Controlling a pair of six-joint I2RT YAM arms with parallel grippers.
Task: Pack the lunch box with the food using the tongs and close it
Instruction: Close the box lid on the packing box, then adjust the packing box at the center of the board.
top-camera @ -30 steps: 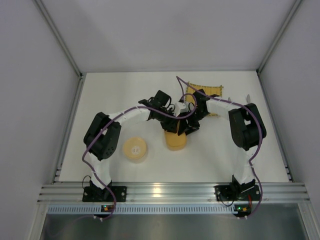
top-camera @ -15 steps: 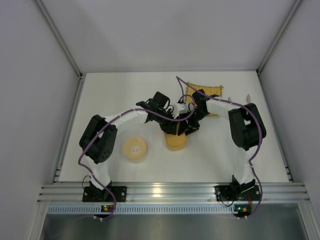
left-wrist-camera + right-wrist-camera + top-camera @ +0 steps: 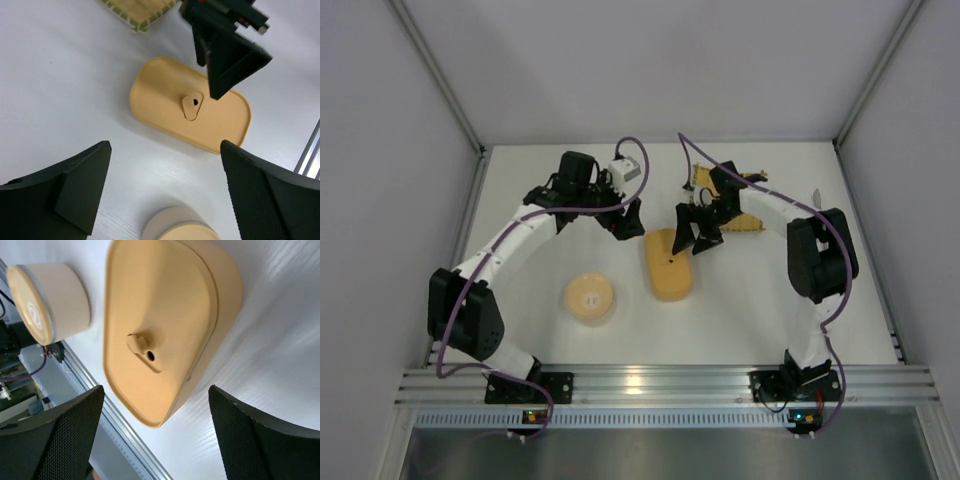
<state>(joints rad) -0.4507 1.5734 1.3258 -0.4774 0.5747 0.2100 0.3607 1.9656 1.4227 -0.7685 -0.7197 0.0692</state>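
The orange-tan lunch box (image 3: pixel 669 264) lies in the middle of the table with its lid on; a small tab (image 3: pixel 192 104) sits at the lid's centre. My left gripper (image 3: pixel 626 225) hovers open just left of the box's far end, empty, and looks down on the box (image 3: pixel 190 107). My right gripper (image 3: pixel 695 240) is open and empty over the box's far right end (image 3: pixel 160 330). No food shows. A slim grey tip (image 3: pixel 815 194) by the right elbow may be the tongs; the rest is hidden.
A round tan-lidded container (image 3: pixel 589 298) stands left of the box, also low in the left wrist view (image 3: pixel 180 230). A bamboo mat (image 3: pixel 745 205) lies behind the right gripper. The aluminium rail (image 3: pixel 650 383) runs along the near table edge.
Both grippers have opened and drawn away from the lunch box. The left arm swung back and to the left; the right gripper lifted slightly. The lidded box now shows almost in full.
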